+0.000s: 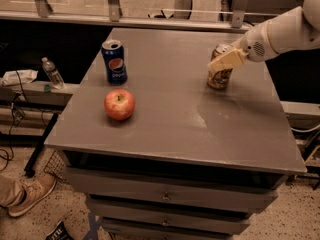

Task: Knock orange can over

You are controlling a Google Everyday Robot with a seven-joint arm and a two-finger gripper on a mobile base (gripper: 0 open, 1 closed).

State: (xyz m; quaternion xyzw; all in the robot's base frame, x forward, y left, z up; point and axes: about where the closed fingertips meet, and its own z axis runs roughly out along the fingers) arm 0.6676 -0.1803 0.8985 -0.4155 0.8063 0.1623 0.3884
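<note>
The orange can [219,75] stands upright on the grey table [185,124], at its right side towards the back. Its silver top shows above my gripper and its golden body below. My gripper [225,60], cream-coloured on a white arm coming in from the upper right, lies across the can's upper part and touches it or sits just in front of it. The can's upper middle is hidden behind the gripper.
A blue Pepsi can [114,61] stands at the table's left back, and a red apple [119,104] lies in front of it. A water bottle [51,72] stands on a low shelf at left. A shoe [27,195] shows on the floor at lower left.
</note>
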